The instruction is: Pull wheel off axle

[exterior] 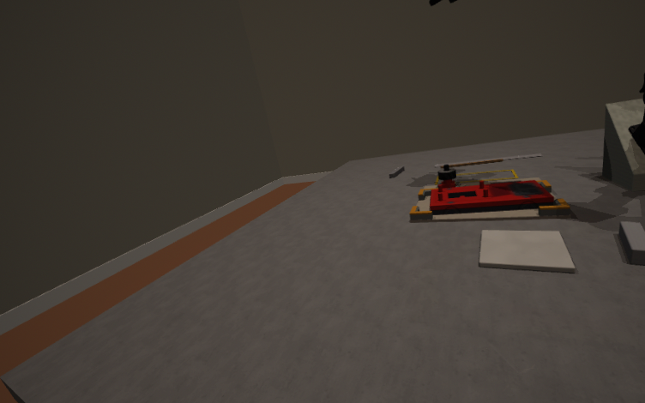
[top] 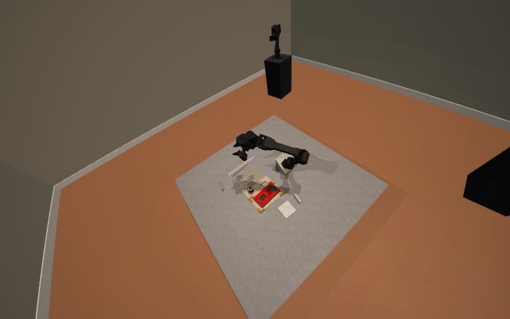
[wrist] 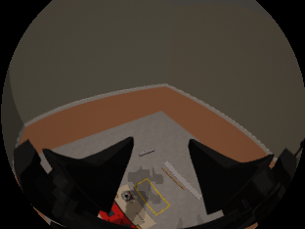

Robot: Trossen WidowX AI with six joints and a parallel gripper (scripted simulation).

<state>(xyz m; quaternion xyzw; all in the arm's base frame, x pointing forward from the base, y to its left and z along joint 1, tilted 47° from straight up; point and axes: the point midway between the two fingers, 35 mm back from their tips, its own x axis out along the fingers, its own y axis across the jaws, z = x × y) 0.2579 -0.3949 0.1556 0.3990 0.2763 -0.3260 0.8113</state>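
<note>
The small black wheel (exterior: 447, 174) is seen seated on the upright axle at one corner of the flat red board (exterior: 485, 195) — just beside the yellow-outlined marked area (top: 249, 178). The black parallel-jaw gripper (top: 240, 152) is held well above that board, jaws partly open — nothing gripped.

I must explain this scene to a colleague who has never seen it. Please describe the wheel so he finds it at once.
Find the red board with orange corners on the grey table. At its end beside the yellow marked outline stands the wheel. It alone is round and black, raised on an upright axle.
</note>
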